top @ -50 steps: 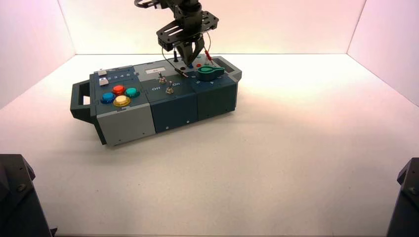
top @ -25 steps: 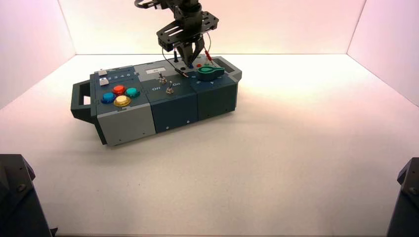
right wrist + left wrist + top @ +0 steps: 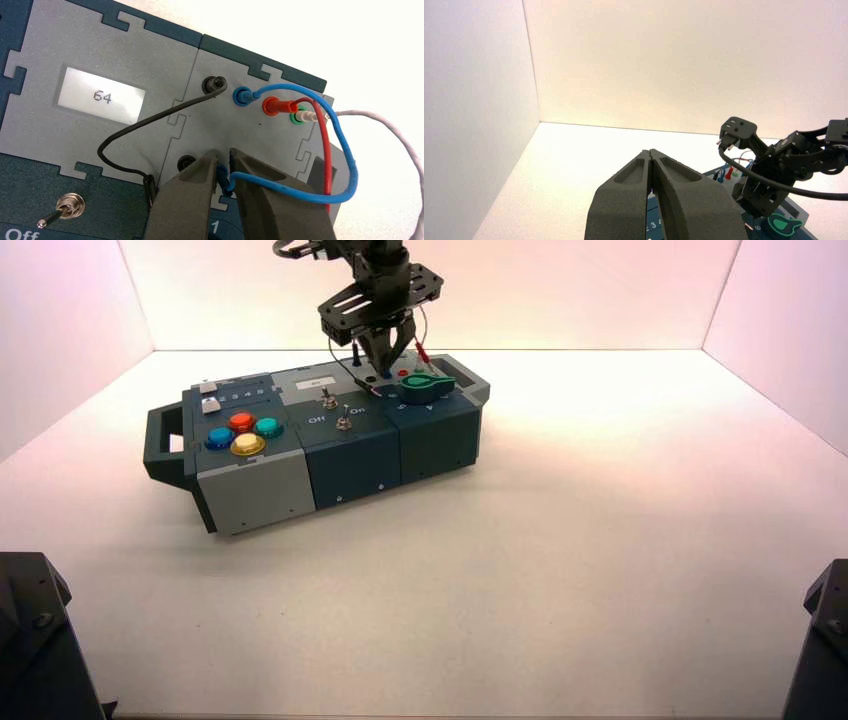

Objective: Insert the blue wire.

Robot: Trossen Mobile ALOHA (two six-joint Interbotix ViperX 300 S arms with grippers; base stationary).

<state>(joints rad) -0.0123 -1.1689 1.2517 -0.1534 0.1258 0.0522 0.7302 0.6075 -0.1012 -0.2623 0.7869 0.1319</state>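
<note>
The blue wire [image 3: 345, 165] arches over the grey socket panel. One blue plug [image 3: 242, 96] sits in a far socket beside the red plug [image 3: 272, 105]. Its other plug [image 3: 223, 179] stands upright at the panel's near edge, between the fingers of my right gripper [image 3: 223, 152], which stand slightly apart around it. In the high view the right gripper [image 3: 385, 352] points down onto the right rear of the box [image 3: 350, 455]. My left gripper [image 3: 651, 152] is shut and empty, hanging off to the left.
A black wire [image 3: 150, 117] runs from a far socket to a loose plug by the toggle switch [image 3: 67, 207]. A red wire [image 3: 324, 145] and a white wire [image 3: 380, 122] loop at the panel's side. The display [image 3: 101, 96] reads 64. An empty black socket [image 3: 186, 162] lies beside the fingers.
The right gripper has stayed in place over the socket panel. The box and the wires stay where they were.
</note>
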